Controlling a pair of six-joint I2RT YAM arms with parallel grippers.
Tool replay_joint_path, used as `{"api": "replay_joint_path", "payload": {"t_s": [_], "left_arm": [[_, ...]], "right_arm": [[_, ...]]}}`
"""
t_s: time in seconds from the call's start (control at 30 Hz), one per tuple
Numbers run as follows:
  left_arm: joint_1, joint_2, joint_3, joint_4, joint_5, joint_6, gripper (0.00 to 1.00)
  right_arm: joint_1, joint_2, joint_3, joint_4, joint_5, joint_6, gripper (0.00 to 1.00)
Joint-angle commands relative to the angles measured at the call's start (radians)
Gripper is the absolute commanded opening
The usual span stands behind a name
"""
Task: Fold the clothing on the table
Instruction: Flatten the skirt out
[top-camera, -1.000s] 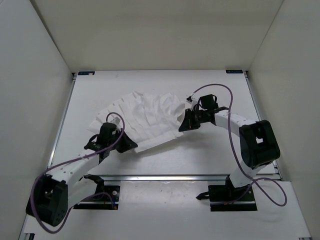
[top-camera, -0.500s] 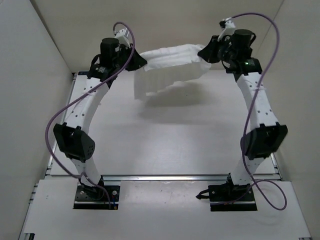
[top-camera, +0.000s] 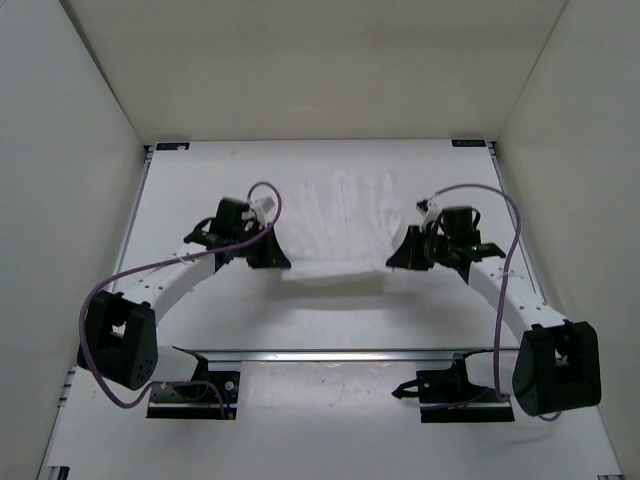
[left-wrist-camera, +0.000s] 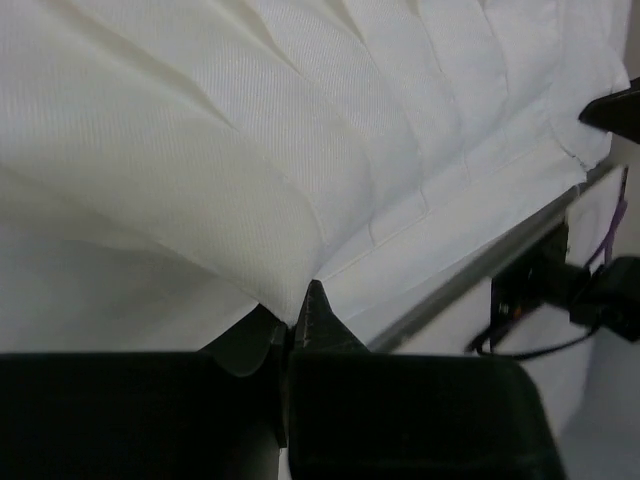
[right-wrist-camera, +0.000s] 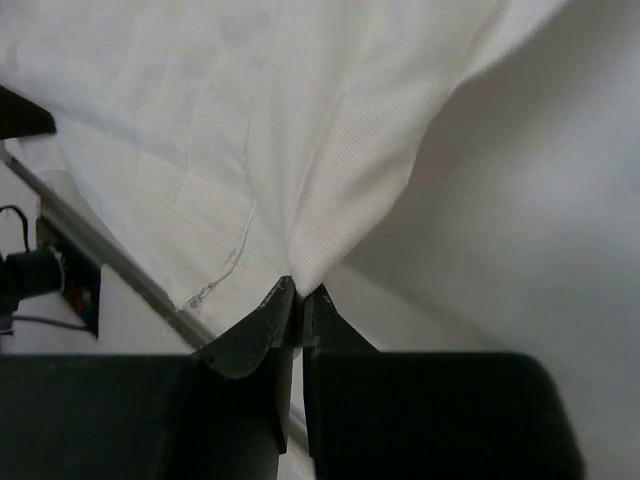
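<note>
One thin white fabric garment (top-camera: 345, 215), corners pinched in left hand (top-camera: 278, 258) and right hand (top-camera: 392, 262). Step: probably laying flat; next, likely release.

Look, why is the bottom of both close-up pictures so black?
Left wrist view: the left claw sits right by the lens, unlit and a bit blurry, against the bright clothing. Right wrist view: same for the right claw. Top view: soft, even light, with a faint shadow on the table under the clothing's near edge.
</note>
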Motion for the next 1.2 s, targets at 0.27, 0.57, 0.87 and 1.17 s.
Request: {"api": "replay_joint_path", "payload": {"t_s": [0.27,0.57,0.87,1.17], "left_arm": [[0.054,-0.315,-0.189,-0.247,-0.096,-0.025,0.0],[0.152,0.017,0.079,-0.15,-0.017,-0.054,0.0],[0.182,0.182,0.424,-0.213,-0.067,0.038,0.0],[0.105,0.009,0.012,-0.176,-0.141,0.021,0.09]], "right_arm": [[-0.024,-0.283,-0.188,-0.046,0.116,0.115,0.0],[-0.044,0.142,0.252,0.08,0.03,-0.004,0.0],[-0.065,0.33,0.527,0.055,0.037,-0.037,0.0],[-0.023,0.049,0.041,0.114,0.148,0.022,0.01]]}}
